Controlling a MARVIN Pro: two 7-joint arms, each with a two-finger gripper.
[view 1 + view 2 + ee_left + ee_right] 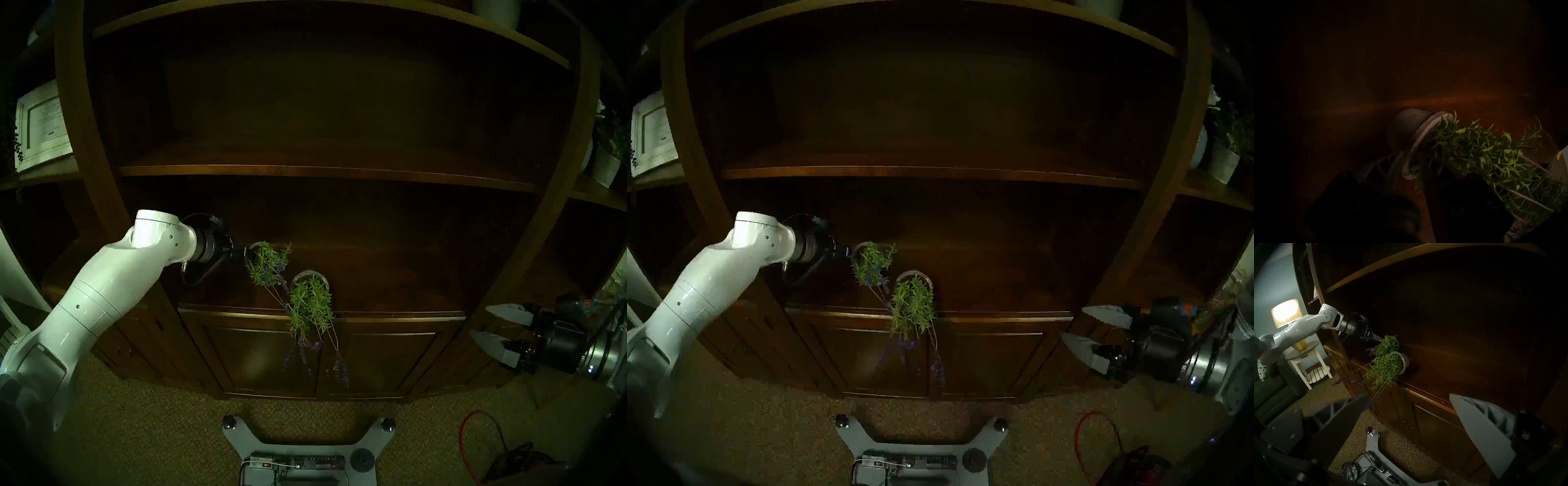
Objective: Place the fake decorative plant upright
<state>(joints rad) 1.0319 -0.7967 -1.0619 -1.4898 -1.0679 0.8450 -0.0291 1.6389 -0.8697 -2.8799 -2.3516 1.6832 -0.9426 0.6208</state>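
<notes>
Robot base (302,444): grey frame on the carpet, nearest the head camera.
Left gripper (247,255): at the rim of the left plant's pot; grip too dark to tell.
Left plant (268,263): tipped over on the cabinet ledge (390,314).
Right plant (312,305): lying on its side just beside it, stems overhanging the ledge.
Right gripper (483,322): fingers spread, empty, well apart.

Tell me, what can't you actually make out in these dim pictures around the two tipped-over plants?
- Left gripper: whether it grips the left plant's pot; leaves hide the fingertips in the head views, darkness in the left wrist view.
- Framed print: text too small.
- White vase up top: cut off by the edge.
- Right plant's purple flowers: dim and blurred against the cabinet doors.
</notes>
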